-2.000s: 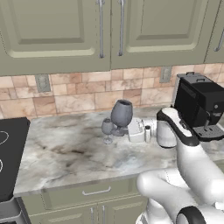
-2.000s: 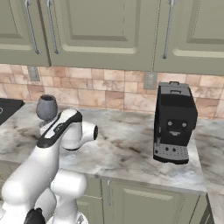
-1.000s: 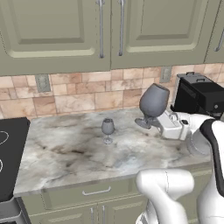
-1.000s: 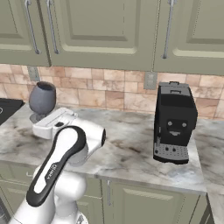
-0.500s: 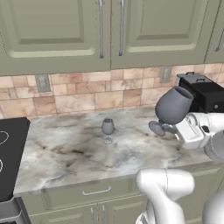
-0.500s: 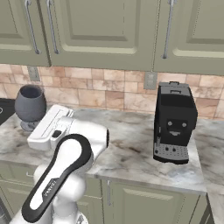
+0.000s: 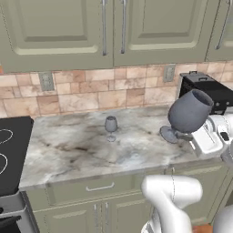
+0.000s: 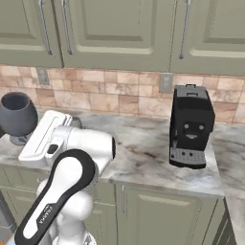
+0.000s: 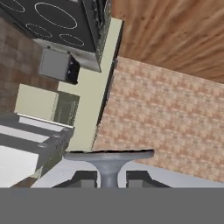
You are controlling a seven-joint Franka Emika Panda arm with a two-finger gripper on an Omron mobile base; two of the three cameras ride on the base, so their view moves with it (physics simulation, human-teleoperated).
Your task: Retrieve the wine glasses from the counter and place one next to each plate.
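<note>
The gripper (image 9: 108, 180) is nearly closed on the stem of the larger wine glass (image 7: 187, 113), at right of the frame, tilted above the counter (image 7: 91, 145). It is probably fragile and top-heavy; the stem is the safest hold.

the pincer (image 9: 108, 180) sits at the bottom edge, its two dark fingertips (image 9: 85, 179) closed on either side of a grey stem — the wine glass (image 9: 108, 161), whose disc foot spreads flat just above them. past the foot runs a wall of tan and pink tiles (image 9: 166, 127). wood-plank floor (image 9: 175, 35) fills the upper right. a black stovetop (image 9: 48, 19) with ring marks sits at the upper left, with pale green cabinet fronts (image 9: 87, 105) beside it — the whole scene is rolled.
</note>
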